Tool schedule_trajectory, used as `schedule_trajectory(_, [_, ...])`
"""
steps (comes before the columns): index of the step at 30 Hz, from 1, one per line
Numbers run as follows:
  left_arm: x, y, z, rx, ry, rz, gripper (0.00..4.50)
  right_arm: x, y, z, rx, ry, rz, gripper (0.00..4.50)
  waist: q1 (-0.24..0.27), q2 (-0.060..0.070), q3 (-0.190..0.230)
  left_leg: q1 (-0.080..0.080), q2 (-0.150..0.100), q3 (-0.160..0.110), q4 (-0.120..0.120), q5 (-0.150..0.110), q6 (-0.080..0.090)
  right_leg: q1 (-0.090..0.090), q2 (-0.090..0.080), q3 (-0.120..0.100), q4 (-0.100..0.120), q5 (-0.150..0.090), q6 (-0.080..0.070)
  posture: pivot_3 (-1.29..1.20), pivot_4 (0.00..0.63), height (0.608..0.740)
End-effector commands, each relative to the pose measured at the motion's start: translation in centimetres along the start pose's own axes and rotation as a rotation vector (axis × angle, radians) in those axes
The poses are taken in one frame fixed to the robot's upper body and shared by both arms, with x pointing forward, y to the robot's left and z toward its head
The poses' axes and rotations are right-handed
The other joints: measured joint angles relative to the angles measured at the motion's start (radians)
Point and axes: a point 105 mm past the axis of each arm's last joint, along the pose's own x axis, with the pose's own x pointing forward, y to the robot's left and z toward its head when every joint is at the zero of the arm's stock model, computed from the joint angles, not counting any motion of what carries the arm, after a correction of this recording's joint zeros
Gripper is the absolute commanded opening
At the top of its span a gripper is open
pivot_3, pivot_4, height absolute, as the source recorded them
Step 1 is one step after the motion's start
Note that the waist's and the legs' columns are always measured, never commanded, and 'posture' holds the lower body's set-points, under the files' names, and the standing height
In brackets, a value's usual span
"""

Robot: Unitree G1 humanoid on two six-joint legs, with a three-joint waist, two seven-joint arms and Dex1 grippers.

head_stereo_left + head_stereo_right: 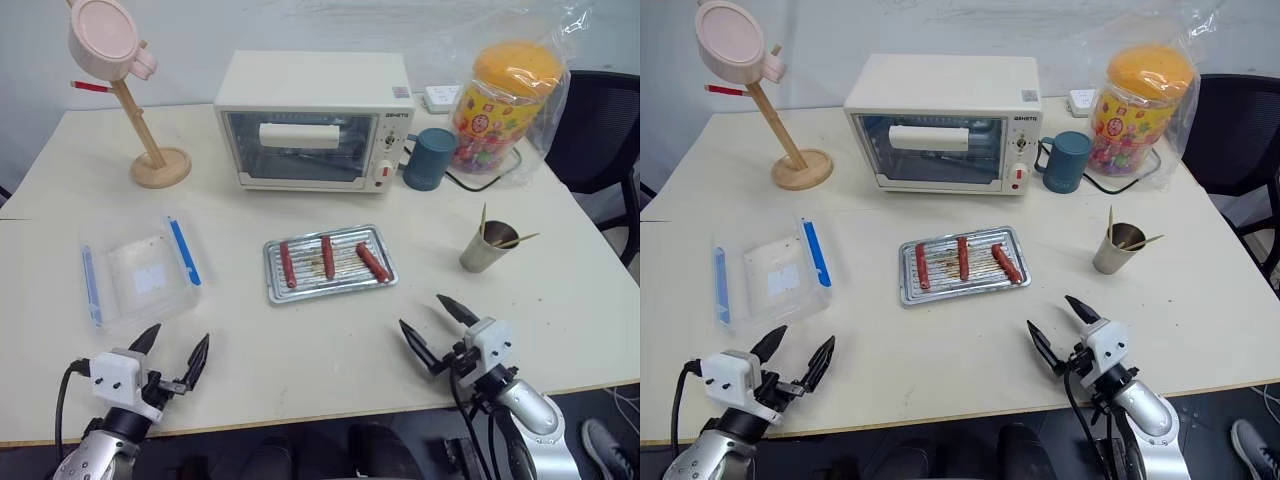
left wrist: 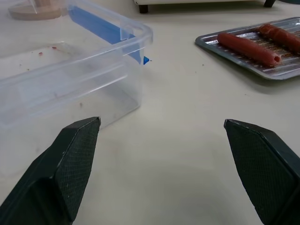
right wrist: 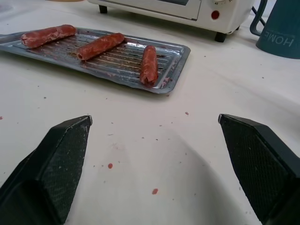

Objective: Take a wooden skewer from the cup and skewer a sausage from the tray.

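The steel tray [image 1: 272, 289] lies mid-table with three reddish-brown sausages side by side; the rightmost sausage [image 1: 373, 262] looks the reddest. The silver cup [image 1: 484, 252] stands to the right of the tray, and wooden skewers [image 1: 483, 221] stick up out of it. My left gripper [image 1: 178, 335] hovers open near the table's front left edge, just in front of the plastic box. My right gripper [image 1: 421, 311] is open at the front right, below the tray's right end and left of the cup. The right wrist view shows the tray [image 3: 180, 61] ahead of open fingers.
A clear plastic box [image 1: 140, 270] with blue clips sits left of the tray. At the back stand a white toaster oven [image 1: 315, 120], a teal mug [image 1: 432, 158], a bagged candy jar [image 1: 505, 95] and a pink mug on a wooden stand [image 1: 152, 160]. A black chair [image 1: 600, 130] is at the right.
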Motion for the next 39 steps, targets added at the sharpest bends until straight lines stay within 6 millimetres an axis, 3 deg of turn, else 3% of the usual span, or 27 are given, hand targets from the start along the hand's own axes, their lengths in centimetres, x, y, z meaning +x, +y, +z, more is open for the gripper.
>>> schedule_trajectory(1, [0.2, -0.1, 0.4, 0.012, -0.01, -0.03, 4.46, 0.1, -0.6, 1.8, -0.031, -0.046, -0.019, 4.5, 0.0, 0.0, 0.0, 0.0, 0.0, 0.0, 0.0, 0.0, 0.0, 0.0, 0.0, 0.0, 0.0, 0.0, 0.0, 0.0, 0.15, 0.74])
schedule_trajectory(4, [0.6, -0.7, 0.8, 0.041, -0.013, -0.106, 4.46, -0.6, -1.1, 3.4, -0.045, -0.069, -0.014, 4.5, 0.001, 0.001, 0.0, 0.0, 0.0, 0.0, 0.0, 0.0, 0.0, 0.0, 0.0, 0.0, 0.0, 0.0, 0.0, 0.0, 0.15, 0.74])
schedule_trajectory(8, [0.3, -4.6, 3.1, -0.02, -0.07, -0.521, 4.46, -3.4, -2.6, 5.9, -0.107, -0.049, -0.02, 4.5, 0.016, 0.003, 0.001, -0.001, 0.0, 0.0, 0.0, 0.0, 0.0, 0.0, 0.0, 0.0, 0.0, 0.0, 0.0, 0.0, 0.15, 0.74])
schedule_trajectory(13, [1.4, -3.8, 5.8, -0.028, -0.124, -0.677, 4.46, -9.0, -7.3, 7.8, -0.24, 0.074, -0.105, 4.5, 0.029, 0.004, 0.002, -0.001, 0.0, -0.001, 0.001, 0.0, 0.001, 0.002, -0.001, -0.001, -0.001, 0.0, 0.0, 0.0, 0.15, 0.74])
schedule_trajectory(16, [1.2, -3.7, 6.6, -0.027, -0.083, -0.839, 4.46, -12.8, -9.8, 7.7, -0.326, 0.186, -0.16, 4.5, 0.019, 0.005, 0.002, 0.002, 0.0, 0.0, 0.0, 0.0, 0.001, 0.004, 0.0, -0.001, -0.001, 0.0, 0.0, 0.0, 0.15, 0.74])
schedule_trajectory(19, [1.9, -3.6, 7.1, -0.05, -0.087, -0.896, 4.46, -14.8, -11.2, 7.4, -0.34, 0.239, -0.205, 4.5, 0.018, 0.006, 0.002, 0.002, 0.0, 0.0, -0.001, 0.0, 0.001, 0.004, 0.0, -0.001, -0.002, 0.0, 0.0, 0.0, 0.15, 0.74])
schedule_trajectory(21, [2.3, -4.0, 7.1, -0.062, -0.088, -0.92, 4.46, -14.9, -11.4, 7.2, -0.322, 0.242, -0.2, 4.5, 0.017, 0.006, 0.001, 0.002, 0.0, 0.0, -0.001, 0.0, 0.001, 0.004, 0.0, -0.001, -0.002, 0.0, 0.0, 0.0, 0.15, 0.74])
schedule_trajectory(26, [2.8, -4.9, 7.0, -0.097, -0.1, -0.94, 4.46, -13.8, -12.2, 8.9, -0.335, 0.191, -0.157, 4.5, 0.012, 0.008, 0.001, 0.002, 0.0, 0.0, -0.001, 0.0, 0.001, 0.004, 0.0, 0.0, -0.002, 0.0, 0.0, 0.0, 0.15, 0.74])
schedule_trajectory(32, [3.1, -5.0, 6.8, -0.094, -0.111, -0.94, 4.46, -10.1, -11.2, 11.6, -0.315, 0.216, 0.112, 4.5, 0.019, 0.009, 0.001, 0.002, 0.0, 0.0, 0.0, 0.0, 0.001, 0.004, 0.0, -0.001, -0.002, 0.0, 0.0, 0.0, 0.15, 0.74])
schedule_trajectory(39, [3.7, -5.5, 6.8, -0.081, -0.132, -0.923, 4.46, -7.4, -11.9, 11.9, -0.306, 0.33, 0.283, 4.5, 0.026, 0.008, 0.001, 0.0, 0.0, -0.001, 0.001, 0.0, 0.002, 0.004, 0.0, -0.002, -0.003, 0.001, 0.001, 0.0, 0.15, 0.74])
